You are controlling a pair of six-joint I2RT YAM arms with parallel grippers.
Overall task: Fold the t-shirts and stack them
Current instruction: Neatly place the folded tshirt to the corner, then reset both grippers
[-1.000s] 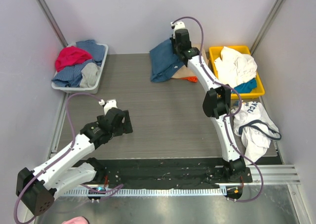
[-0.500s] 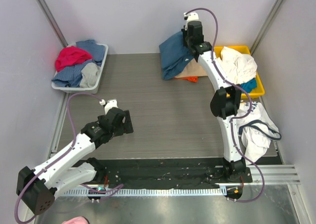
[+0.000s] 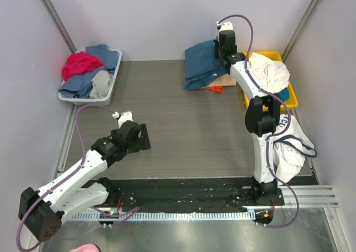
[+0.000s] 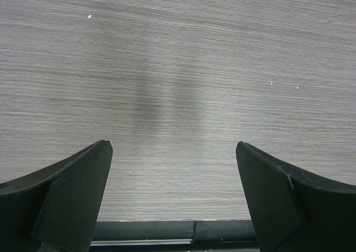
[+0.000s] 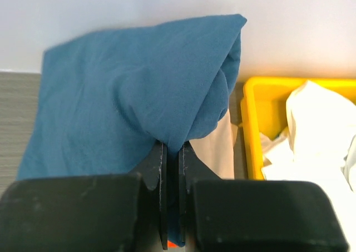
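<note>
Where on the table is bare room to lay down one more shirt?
The middle of the table, between the left arm and right arm, is bare; so is the far strip between grey bin and blue shirt. The right edge is crowded: yellow bin, white shirt.

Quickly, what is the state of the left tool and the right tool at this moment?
Left tool: open, holding nothing.
Right tool: closed, holding a fold of the blue shirt.
</note>
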